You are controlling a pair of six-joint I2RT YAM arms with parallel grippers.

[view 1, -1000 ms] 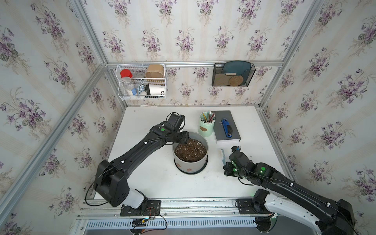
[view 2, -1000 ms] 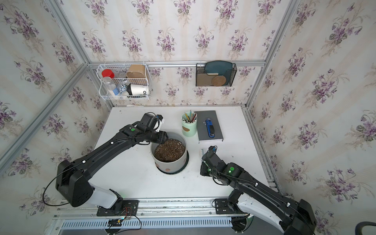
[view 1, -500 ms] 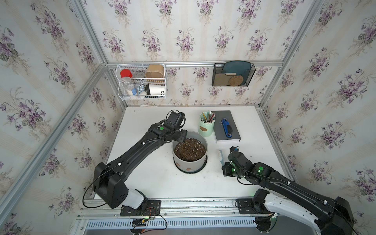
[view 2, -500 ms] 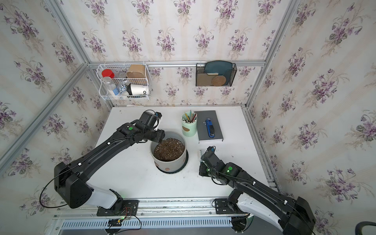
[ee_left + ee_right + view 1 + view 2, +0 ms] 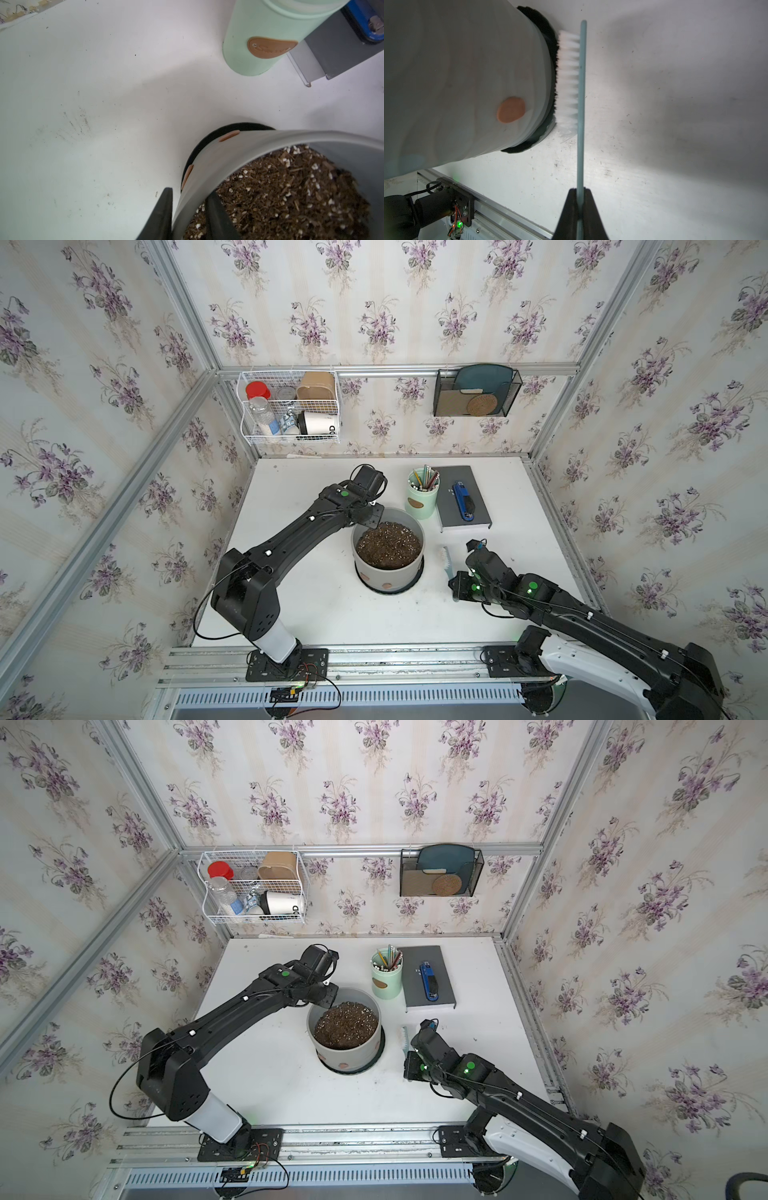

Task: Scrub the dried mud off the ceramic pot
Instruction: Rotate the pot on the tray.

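White tabletop (image 5: 316, 601) — grey pot (image 5: 405, 576), reddish-brown mud ovals (image 5: 511, 110)

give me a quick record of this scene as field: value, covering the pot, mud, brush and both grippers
ceramic pot: upright on its black saucer, filled with soil
dried mud: reddish blobs low on the outer wall, not scrubbed off
brush: bristles turned toward the pot, held clear of the saucer edge, not on a blob
left gripper: astride the pot's rim, one finger outside, one inside, closing on the wall
right gripper: shut on the brush handle
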